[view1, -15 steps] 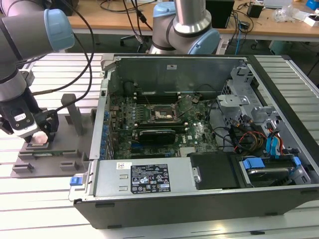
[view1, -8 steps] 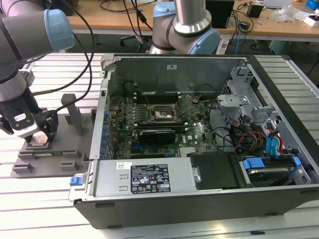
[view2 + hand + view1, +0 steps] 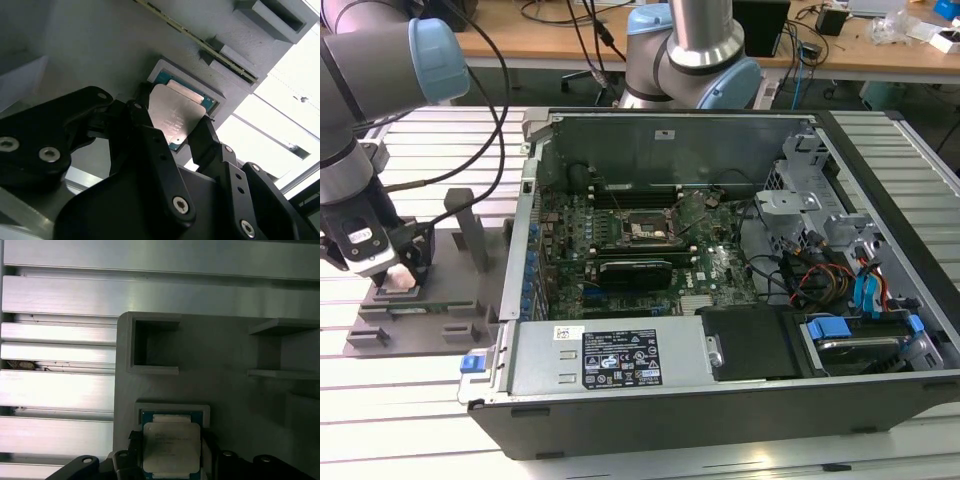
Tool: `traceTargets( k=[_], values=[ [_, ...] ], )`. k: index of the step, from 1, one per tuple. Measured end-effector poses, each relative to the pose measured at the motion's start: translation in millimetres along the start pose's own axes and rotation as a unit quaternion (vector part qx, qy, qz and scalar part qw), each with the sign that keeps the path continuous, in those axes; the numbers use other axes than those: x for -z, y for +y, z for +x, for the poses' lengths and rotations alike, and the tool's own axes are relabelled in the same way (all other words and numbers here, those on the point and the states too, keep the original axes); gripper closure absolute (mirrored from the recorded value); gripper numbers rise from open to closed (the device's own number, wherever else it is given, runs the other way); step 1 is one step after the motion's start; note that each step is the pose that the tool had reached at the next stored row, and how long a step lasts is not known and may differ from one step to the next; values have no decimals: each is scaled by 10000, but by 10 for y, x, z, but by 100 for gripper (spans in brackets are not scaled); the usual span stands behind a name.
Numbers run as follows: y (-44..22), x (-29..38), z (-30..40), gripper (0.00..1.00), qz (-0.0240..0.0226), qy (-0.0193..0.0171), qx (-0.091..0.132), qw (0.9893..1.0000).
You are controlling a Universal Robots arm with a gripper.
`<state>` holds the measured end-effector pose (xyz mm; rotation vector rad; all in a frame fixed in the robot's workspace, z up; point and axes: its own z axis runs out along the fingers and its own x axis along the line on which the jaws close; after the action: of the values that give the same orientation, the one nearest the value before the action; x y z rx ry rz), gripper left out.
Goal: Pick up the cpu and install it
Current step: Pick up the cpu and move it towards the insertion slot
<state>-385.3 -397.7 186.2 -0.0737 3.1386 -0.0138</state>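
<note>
The cpu (image 3: 175, 116) is a flat square chip with a silver-grey top and a green rim, lying in a shallow square recess of a grey fixture (image 3: 432, 300) at the exterior view's left. My gripper (image 3: 396, 272) is down over it. In both wrist views its two black fingers (image 3: 150, 145) stand on opposite sides of the cpu (image 3: 171, 442) and touch its edges, so the gripper (image 3: 171, 446) is shut on it. The black socket frame (image 3: 645, 232) sits on the motherboard inside the open computer case (image 3: 670, 135).
The grey fixture (image 3: 225, 350) has raised blocks and pockets around the recess. It rests on a ribbed aluminium table (image 3: 410, 400). The case wall (image 3: 525, 240) rises just beside the fixture. A second robot arm (image 3: 695, 50) stands behind the case, with cables hanging.
</note>
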Motion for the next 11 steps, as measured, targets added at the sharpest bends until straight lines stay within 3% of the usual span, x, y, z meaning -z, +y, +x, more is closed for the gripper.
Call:
traceTargets(
  k=[7, 11],
  values=[
    [0, 0, 0, 45, 1, -1, 0, 10000],
    [-1, 44, -2, 45, 1, -5, 1, 10000]
  ],
)
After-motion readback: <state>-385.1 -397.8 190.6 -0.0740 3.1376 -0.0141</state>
